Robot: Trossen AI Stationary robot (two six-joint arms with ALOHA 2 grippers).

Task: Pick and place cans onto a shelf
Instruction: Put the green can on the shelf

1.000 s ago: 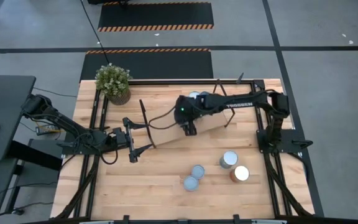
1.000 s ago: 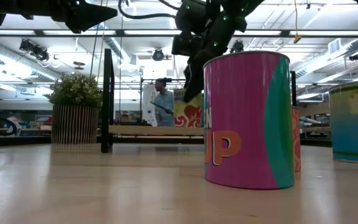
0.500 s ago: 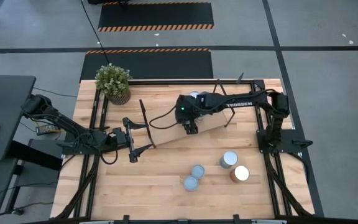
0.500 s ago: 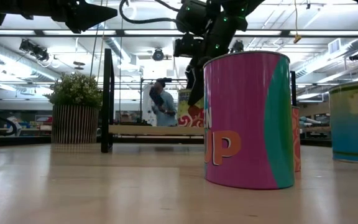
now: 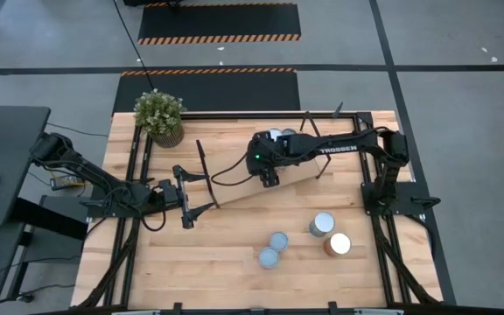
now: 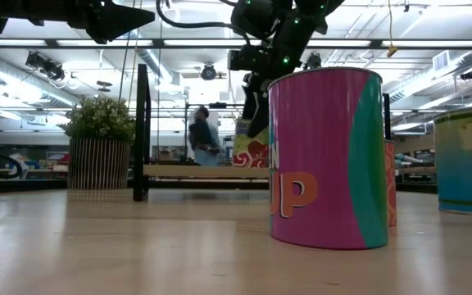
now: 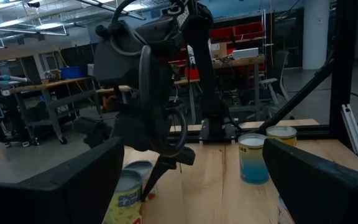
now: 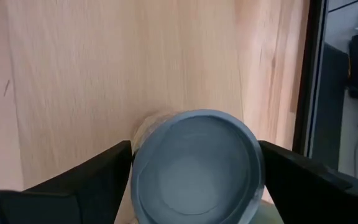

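Note:
My right gripper (image 5: pixel 269 178) reaches over the light-wood shelf (image 5: pixel 234 188) and is shut on a can with a silvery-blue top (image 8: pixel 196 169). In the low view this can (image 6: pixel 248 152) shows at shelf height behind a magenta can (image 6: pixel 326 156). More cans (image 5: pixel 275 135) stand at the shelf's far side under the arm. Several cans stand on the table: two blue-topped (image 5: pixel 274 248), a silver one (image 5: pixel 322 224) and a white-topped one (image 5: pixel 339 244). My left gripper (image 5: pixel 195 197) is open and empty at the shelf's left end. My right gripper pinches the can's round side wall (image 8: pixel 135 163) between its two fingers, one on each side just below the top rim. The fingers come from above, pointing down. The can is upright over the shelf board; I cannot tell whether its base rests on it.
A potted green plant (image 5: pixel 159 115) stands at the table's far left. The shelf's black end frames (image 5: pixel 206 175) rise at both short ends. A black rail (image 8: pixel 312 81) runs beside the board. A person (image 6: pixel 199 135) moves in the room behind.
My right gripper has shifted a little toward the table's far edge over the shelf, still shut on the can. The person in the room behind has walked across.

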